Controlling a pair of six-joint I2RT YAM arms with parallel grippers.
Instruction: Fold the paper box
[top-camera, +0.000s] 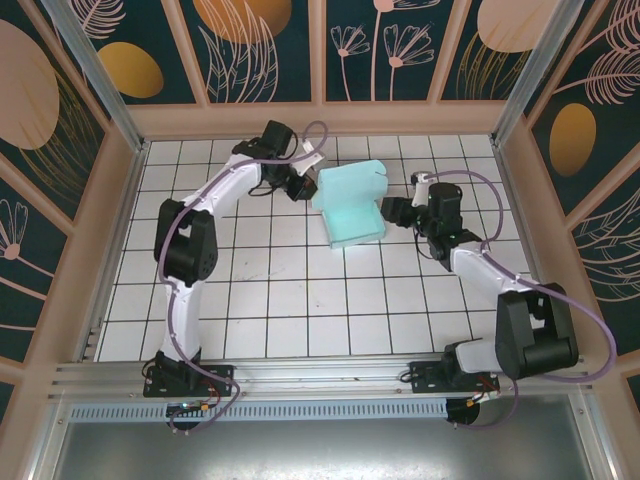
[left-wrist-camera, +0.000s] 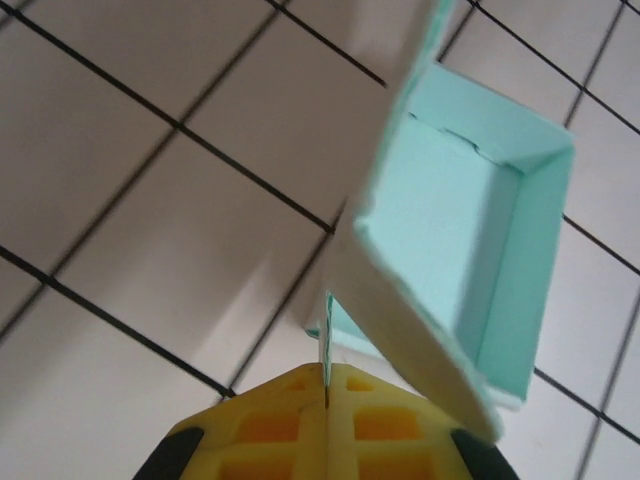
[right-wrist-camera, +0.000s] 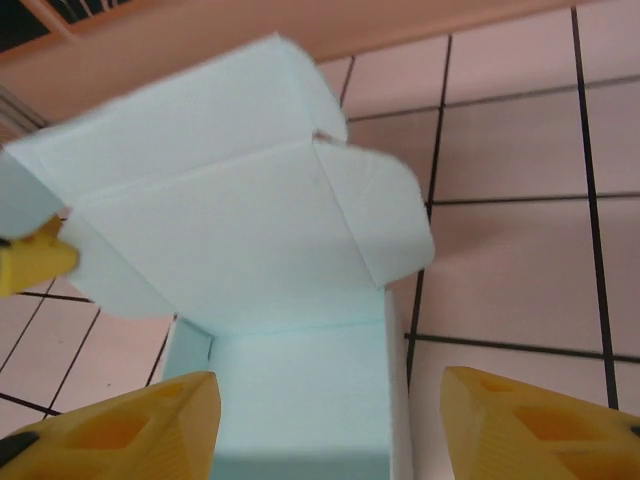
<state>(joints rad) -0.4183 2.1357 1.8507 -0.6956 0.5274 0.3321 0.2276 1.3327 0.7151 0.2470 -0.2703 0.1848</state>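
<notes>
One paper box (top-camera: 350, 205), pale blue and half formed, sits just above the middle of the top view on the white tiled table (top-camera: 260, 300); its tray walls are up and its lid panel lies open toward the upper edge. The left gripper (top-camera: 303, 186) meets it from the left; in the left wrist view its yellow fingers (left-wrist-camera: 270, 430) are clenched on a thin card edge at bottom centre, seemingly to steady the box while the lid is worked. The right gripper (top-camera: 392, 212) hangs just right of the box, released; its fingers (right-wrist-camera: 150, 420) spread wide at the lower corners of the right wrist view, the tray ahead between them, apparently lined up to take or press a side. The count: one box; two arms; two grippers, one of them gripping.
</notes>
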